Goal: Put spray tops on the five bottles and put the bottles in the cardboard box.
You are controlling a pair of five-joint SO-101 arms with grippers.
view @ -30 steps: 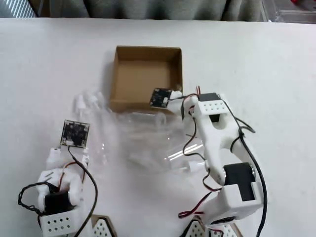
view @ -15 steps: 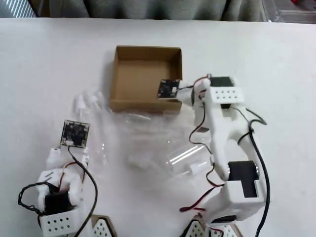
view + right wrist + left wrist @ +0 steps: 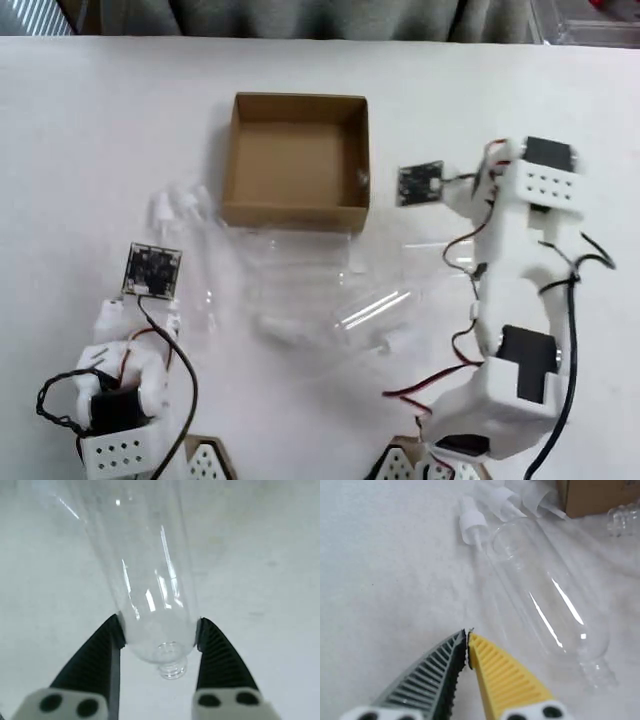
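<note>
The right gripper (image 3: 160,625) grips a clear bottle (image 3: 145,565) near its neck, off to the right of the cardboard box (image 3: 295,215); the left gripper (image 3: 468,637) is pinched closed beside a second bottle (image 3: 545,605) lying flat

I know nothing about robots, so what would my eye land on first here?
The open cardboard box sits mid-table, with clear bottles lying jumbled in front of it. Beside the box, the right gripper clamps a bottle near its neck. The left gripper hangs shut near white spray tops.
</note>
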